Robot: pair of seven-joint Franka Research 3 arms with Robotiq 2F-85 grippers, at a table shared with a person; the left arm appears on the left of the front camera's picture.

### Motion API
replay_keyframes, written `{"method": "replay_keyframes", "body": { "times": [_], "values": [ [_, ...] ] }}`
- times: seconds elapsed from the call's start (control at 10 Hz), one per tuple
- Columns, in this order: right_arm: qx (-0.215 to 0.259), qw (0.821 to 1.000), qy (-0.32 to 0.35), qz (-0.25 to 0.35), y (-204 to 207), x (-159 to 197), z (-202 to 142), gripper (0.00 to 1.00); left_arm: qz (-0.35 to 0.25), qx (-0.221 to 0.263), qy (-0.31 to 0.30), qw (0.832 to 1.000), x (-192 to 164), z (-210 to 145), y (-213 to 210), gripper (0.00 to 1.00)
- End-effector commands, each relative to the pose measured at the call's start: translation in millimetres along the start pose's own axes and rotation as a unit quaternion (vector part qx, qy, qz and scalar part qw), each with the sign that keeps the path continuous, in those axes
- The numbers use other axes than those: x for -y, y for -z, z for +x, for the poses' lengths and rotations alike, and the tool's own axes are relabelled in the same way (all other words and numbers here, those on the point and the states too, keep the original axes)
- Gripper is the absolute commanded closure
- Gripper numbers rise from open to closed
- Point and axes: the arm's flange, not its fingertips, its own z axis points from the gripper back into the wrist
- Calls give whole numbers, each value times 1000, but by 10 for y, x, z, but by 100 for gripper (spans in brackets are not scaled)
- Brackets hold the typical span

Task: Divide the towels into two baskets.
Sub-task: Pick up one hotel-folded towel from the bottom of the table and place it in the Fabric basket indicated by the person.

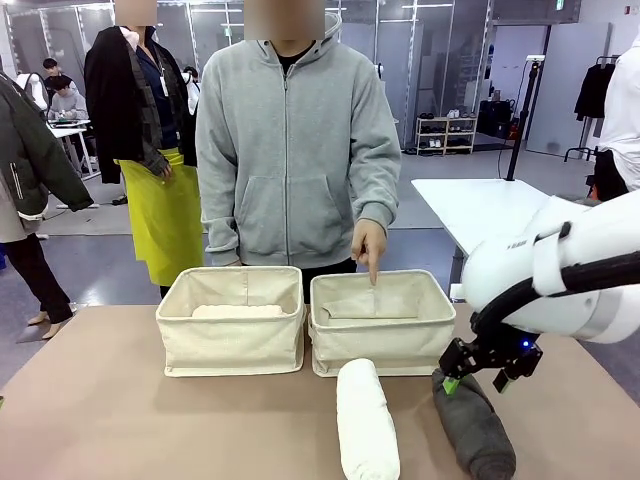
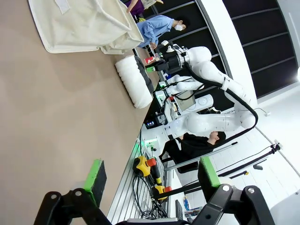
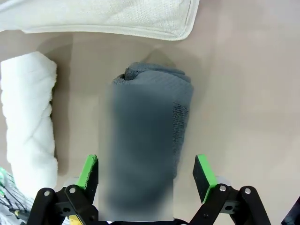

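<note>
right end effector (image 3: 146, 168): pads apart, either side of the dark grey rolled terry towel (image 3: 150, 117) lying on the counter (image 1: 120, 400) | left end effector (image 2: 152, 176): apart, empty | risk: I fear a shallow pinch takes only the outer layer, and the roll unwinds at the rim of the cream canvas basket (image 1: 380, 345)

The white towel (image 1: 366, 420) is running off the front view's bottom edge, its near end cut away. A blur is lying over most of the dark grey towel (image 3: 180, 101) in the right wrist view, leaving only its far end and one side sharp. In the front view the right hand (image 1: 477, 385) is covering that roll's far end; whether the pads are touching it is not showing. The left basket (image 1: 232, 345) is hiding all but the top of a pale roll (image 1: 237, 311), its colour too faint to tell. The front wall of the right basket (image 1: 380, 345) is screening its floor.
</note>
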Motion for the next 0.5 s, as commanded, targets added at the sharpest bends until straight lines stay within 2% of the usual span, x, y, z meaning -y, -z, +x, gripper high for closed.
{"method": "replay_keyframes", "body": {
  "times": [0.0,0.4],
  "values": [
    [-6,999,13,-42,252,-24,-154,0,1,1,4,1000,50,-11,-11,0],
    [-22,998,-2,-58,547,-138,-198,0,1,1,4,1000,50,-11,-11,0]
  ]
}}
